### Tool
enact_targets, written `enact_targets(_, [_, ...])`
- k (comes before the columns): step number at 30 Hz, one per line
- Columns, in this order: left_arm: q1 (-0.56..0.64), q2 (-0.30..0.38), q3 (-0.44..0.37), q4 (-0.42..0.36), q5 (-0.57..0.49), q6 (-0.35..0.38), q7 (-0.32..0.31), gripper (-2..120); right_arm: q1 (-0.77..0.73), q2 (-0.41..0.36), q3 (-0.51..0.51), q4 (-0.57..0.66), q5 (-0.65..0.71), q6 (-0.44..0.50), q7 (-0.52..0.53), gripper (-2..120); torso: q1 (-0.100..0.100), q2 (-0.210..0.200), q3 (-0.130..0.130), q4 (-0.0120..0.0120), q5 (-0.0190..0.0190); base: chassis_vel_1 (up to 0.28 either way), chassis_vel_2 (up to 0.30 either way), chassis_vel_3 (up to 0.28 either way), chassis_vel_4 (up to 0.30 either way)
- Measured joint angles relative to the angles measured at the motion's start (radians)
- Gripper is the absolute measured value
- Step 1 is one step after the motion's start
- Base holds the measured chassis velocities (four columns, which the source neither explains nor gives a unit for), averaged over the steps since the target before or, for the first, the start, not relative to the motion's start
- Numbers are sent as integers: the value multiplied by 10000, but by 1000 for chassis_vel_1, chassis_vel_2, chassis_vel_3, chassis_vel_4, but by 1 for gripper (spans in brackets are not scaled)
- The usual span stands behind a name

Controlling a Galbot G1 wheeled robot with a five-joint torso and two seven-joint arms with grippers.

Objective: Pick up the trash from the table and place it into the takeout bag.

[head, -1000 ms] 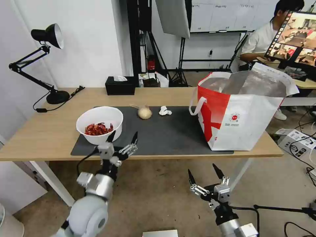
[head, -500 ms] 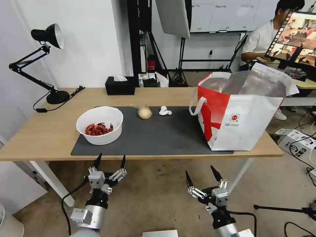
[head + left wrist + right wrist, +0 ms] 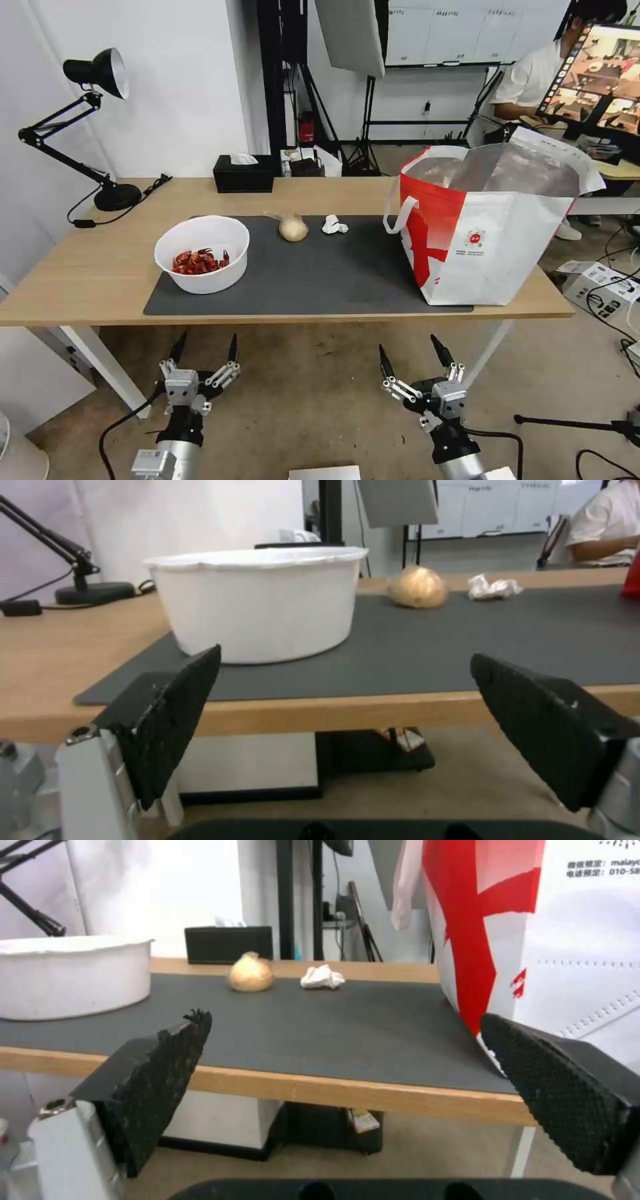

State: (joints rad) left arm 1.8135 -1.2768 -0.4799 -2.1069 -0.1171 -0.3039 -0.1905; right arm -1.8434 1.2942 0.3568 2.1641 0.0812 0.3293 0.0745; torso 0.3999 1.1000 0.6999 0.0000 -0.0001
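Head view puts the table (image 3: 100, 267) across the middle of the frame, its grey mat (image 3: 333, 273) carrying everything that matters. Largest is the bag (image 3: 493, 233), standing open at the right end of the mat with its foil mouth upward. Next is the bowl (image 3: 202, 253) of red shells, at the left end of the mat, near the front edge. Smaller, toward the back centre of the mat, sit the knotted bag (image 3: 293, 227) and, just beside it on the right, the crumpled tissue (image 3: 334, 225).

Both grippers hang below the table's front edge, released, fingers spread wide and holding nothing: the left gripper (image 3: 203, 367) at lower left, the right gripper (image 3: 413, 373) at lower centre-right.

The bowl lies straight up-frame from the left gripper, so the left arm is probably the nearer one for it. The right gripper sits down-frame from the two small pieces and the bag, likely better placed for those.
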Motion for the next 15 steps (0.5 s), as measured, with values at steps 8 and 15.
enact_targets(8, [76, -6, -94, 5, -17, -23, 0, 100, 66, -10, -15, -35, 29, -12, 14, 100, 0, 0, 0, 0, 0, 0, 0, 0, 0])
enact_targets(15, [99, 7, -81, 5, -43, -13, 6, 100, 86, -39, -15, -65, 48, -19, 17, 100, 0, 0, 1, 0, 0, 0, 0, 0, 0])
